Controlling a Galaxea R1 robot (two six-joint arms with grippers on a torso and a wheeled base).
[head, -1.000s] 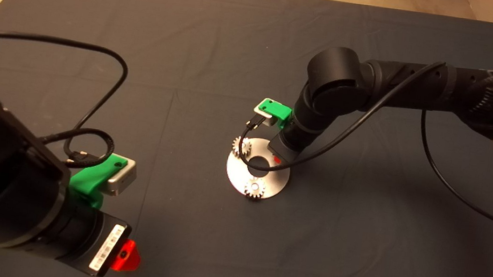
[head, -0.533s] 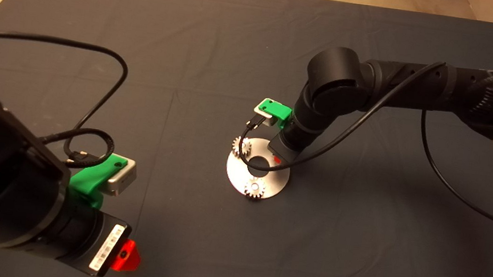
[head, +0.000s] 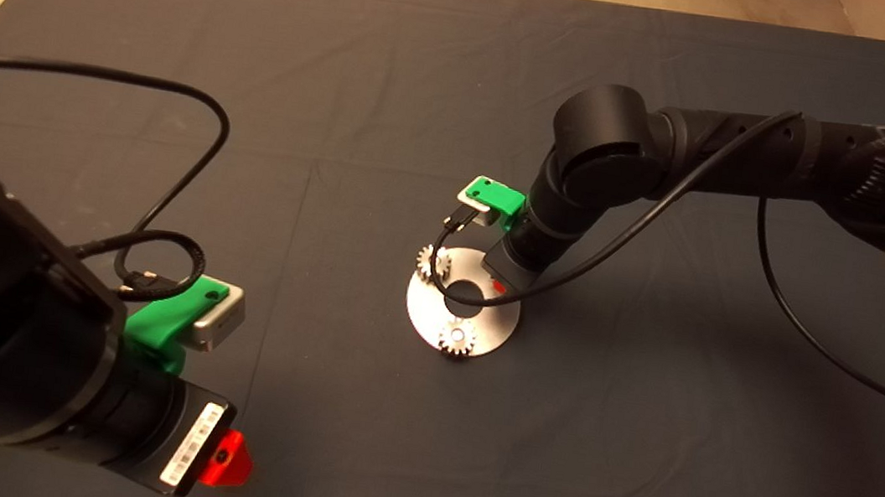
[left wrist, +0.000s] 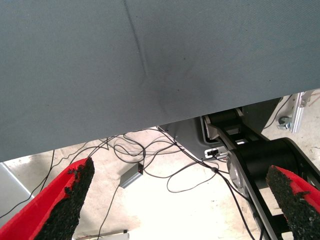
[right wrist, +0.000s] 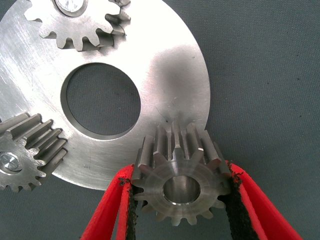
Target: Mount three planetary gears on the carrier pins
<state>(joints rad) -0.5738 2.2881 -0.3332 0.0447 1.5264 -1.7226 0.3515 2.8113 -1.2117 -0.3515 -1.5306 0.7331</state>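
At the lower left of the head view the left end effector [head: 227,458] waits above the dark mat [head: 184,14] that covers the counter, well apart from the work; its wrist view shows its pads [left wrist: 67,210] spread wide with nothing between them, over the mat's edge and loose cables on the floor beyond. Near the mat's centre lies the carrier plate [head: 422,313], a flat silver disc with a large central hole. Two planetary gears are already seated on their pins: one at the plate's far left rim [head: 433,263], one at its near rim [head: 458,337]. At the plate's right edge the right end effector [right wrist: 182,197] pinches the third gear [right wrist: 181,182] by its toothed flanks, bore upward, directly over the rim. The third carrier pin is hidden beneath this gear, so seating cannot be confirmed. The step in hand appears to be the last installation; the next move likely calls for centring the bore on the pin, lowering, then releasing.
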